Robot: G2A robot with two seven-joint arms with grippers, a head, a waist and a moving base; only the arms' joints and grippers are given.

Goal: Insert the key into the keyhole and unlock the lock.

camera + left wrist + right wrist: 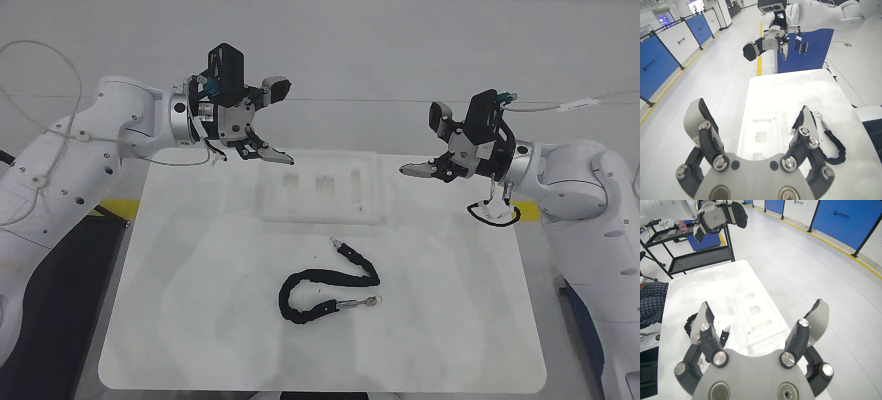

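Left gripper [283, 122]: jaws wide apart, holding nothing, raised near the far edge of the table [200, 330]. Right gripper [424, 142]: likewise spread, empty. Cable lock [320, 290] lies mid-table, key [372, 300] at its metal end, near a white tray [325, 212]. Blue panels [844, 219] behind carry print.

A white foam tray [320, 208] with three recesses lies on the white table [200, 320].

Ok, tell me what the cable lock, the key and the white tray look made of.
Cable lock: black woven fabric sleeve, matte and wrinkled, with shiny metal ends. Key: bright silvery metal, it glints. Tray: probably white foam or plastic, matte, with cut rectangular recesses.
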